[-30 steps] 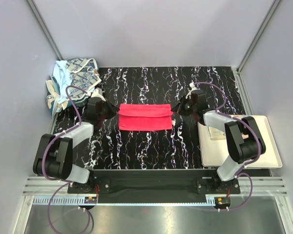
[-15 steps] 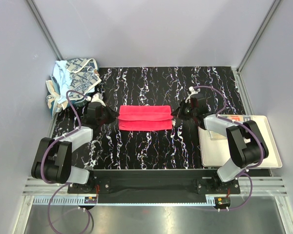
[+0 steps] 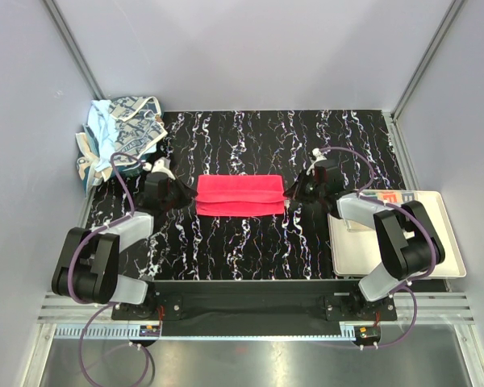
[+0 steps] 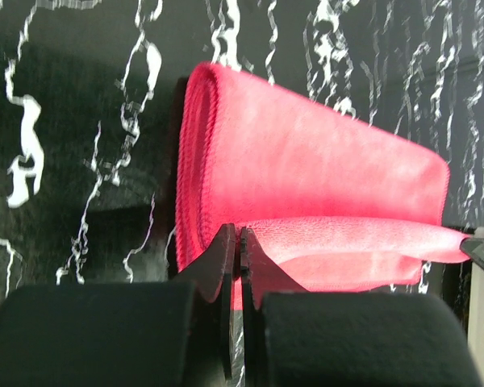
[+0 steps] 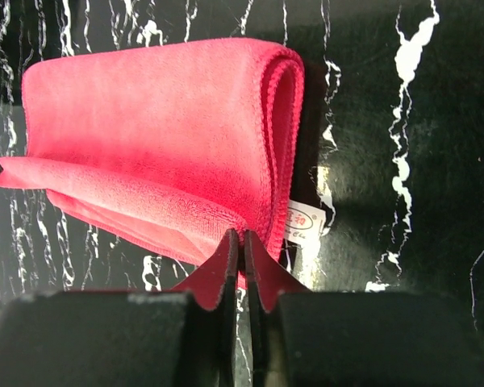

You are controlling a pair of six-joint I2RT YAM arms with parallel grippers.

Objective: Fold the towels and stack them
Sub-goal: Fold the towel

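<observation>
On the black marbled table (image 3: 242, 145), within grey walls (image 3: 242, 56), the folded pink-red towel (image 3: 239, 195) lay well left of the cream tray (image 3: 444, 258); I saw left claw (image 3: 180, 196) and right claw (image 3: 289, 193) clenched on its ends.

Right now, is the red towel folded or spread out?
Folded: the red towel is a narrow strip, and both wrist views show layers looped at its ends.

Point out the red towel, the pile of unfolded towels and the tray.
red towel (image 3: 239, 195): top view, centre of its upper layer.
pile of towels (image 3: 123, 125): top view, the patterned cloth on top.
tray (image 3: 351, 253): top view, bare near-left area.
</observation>
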